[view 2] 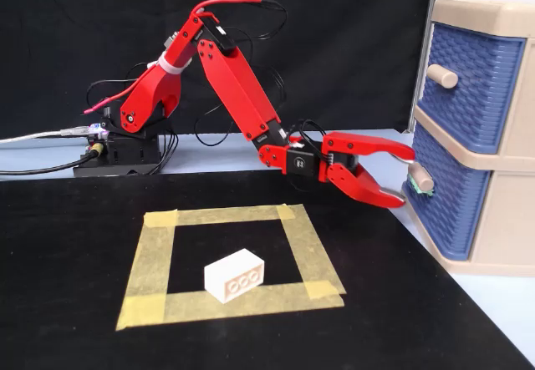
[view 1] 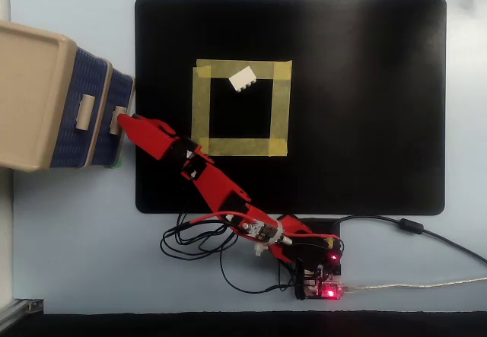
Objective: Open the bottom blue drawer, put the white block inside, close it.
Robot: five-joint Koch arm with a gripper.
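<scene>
In the fixed view the red arm [view 2: 234, 86] reaches from its base at the far left of the table toward the cabinet [view 2: 501, 19] on the right. The gripper [view 2: 407, 178] has its two jaws spread apart, one above and one below, and the tips are just beside the beige handle [view 2: 420, 178] of the bottom blue drawer [view 2: 447, 195]. The upper tip is at the height of the handle's top and the lower tip is a little under it — if they touch the handle I cannot tell. The drawer looks shut, its front is in line with the cabinet's frame.

In the overhead view the gripper [view 1: 125, 118] points to the left and its tip meets the handle [view 1: 116, 121] of the lower drawer, which sits further out than the upper blue drawer [view 1: 72, 109].

The white block [view 2: 234, 275] lies on the black mat [view 2: 75, 253], inside a square of yellow tape [view 2: 150, 261], at the near side of this square in the fixed view — its long side is turned a little and three round marks show on the front face. In the overhead view the block [view 1: 243, 78] is at the upper edge of the tape square [view 1: 201, 109], well apart from the gripper and from the cabinet
</scene>
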